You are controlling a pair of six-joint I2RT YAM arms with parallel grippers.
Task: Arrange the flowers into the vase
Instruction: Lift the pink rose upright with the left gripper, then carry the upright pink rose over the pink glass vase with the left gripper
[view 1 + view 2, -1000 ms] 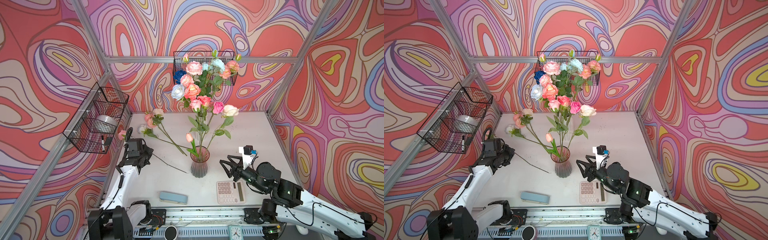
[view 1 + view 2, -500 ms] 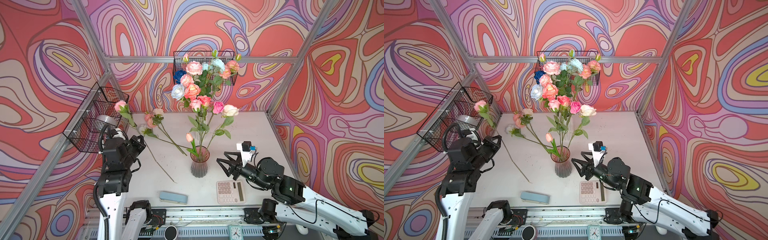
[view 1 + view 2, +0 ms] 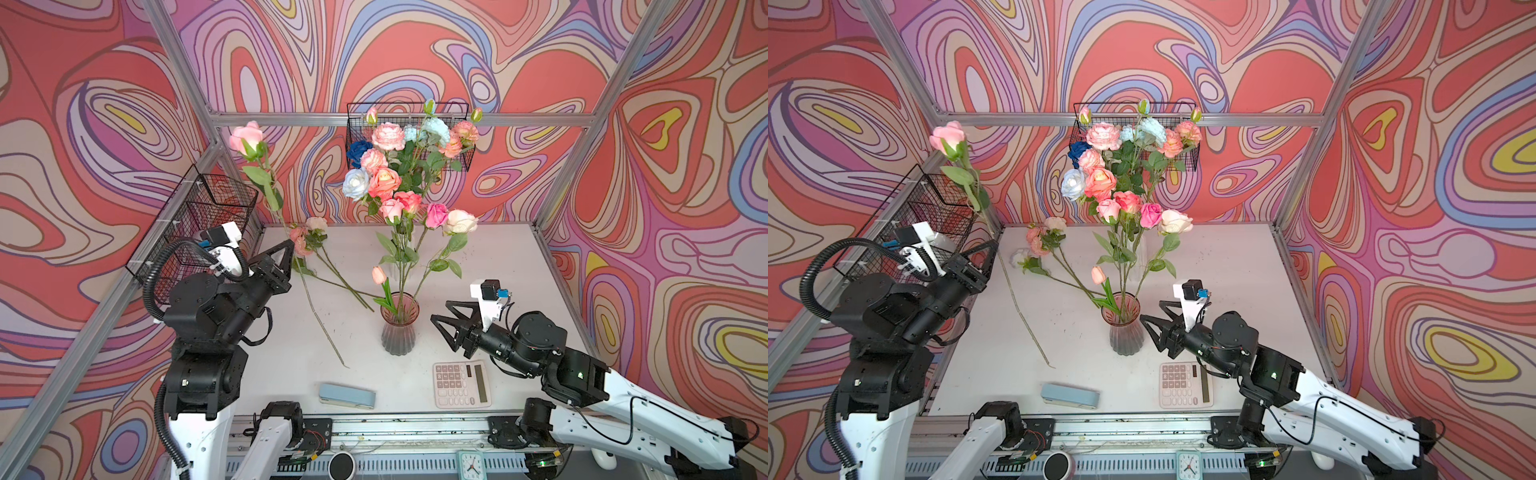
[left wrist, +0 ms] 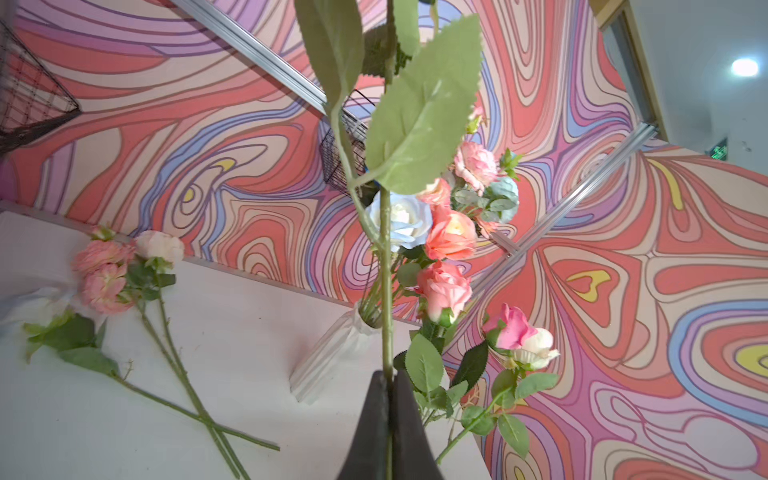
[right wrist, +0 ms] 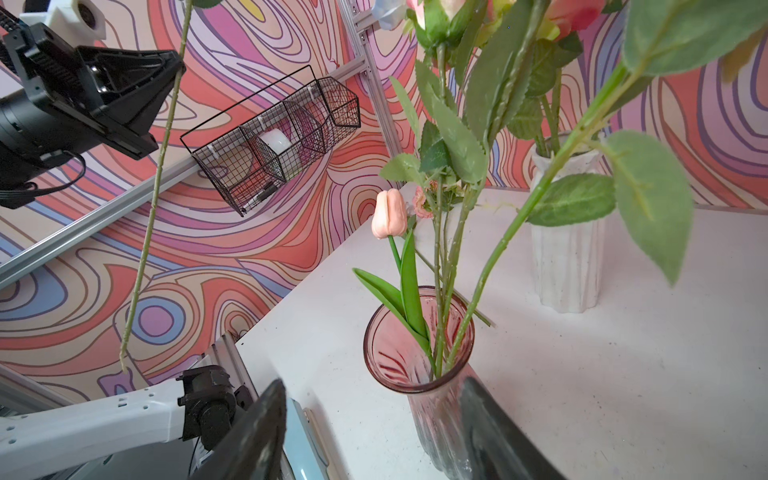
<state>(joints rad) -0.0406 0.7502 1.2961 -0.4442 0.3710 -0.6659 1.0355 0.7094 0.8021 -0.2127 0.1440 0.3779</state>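
So the left gripper [image 4: 388, 382] is clamping its jaws tight on the green stem of a pink rose [image 3: 272, 197], gripping it partway along. The head is sticking up toward the back left corner of the tabletop [image 3: 498, 257] while the bare lower end is dangling in the air over the left half, not touching anything as far as I can tell. The right gripper [image 3: 439, 311] is sitting with its jaws spread wide and gripping nothing, hovering just beside the pink glass vase [image 3: 398, 332], on the side facing the right edge. That vase is standing around the middle of the tabletop, holding a peach tulip [image 3: 379, 275] and a few rose stems. A white vase [image 5: 567, 257] is standing behind it with more stems in it. A few loose flowers [image 3: 309, 241] are lying near the back left corner, and a calculator [image 3: 461, 384] and a pale blue case [image 3: 347, 395] are lying near the front edge.
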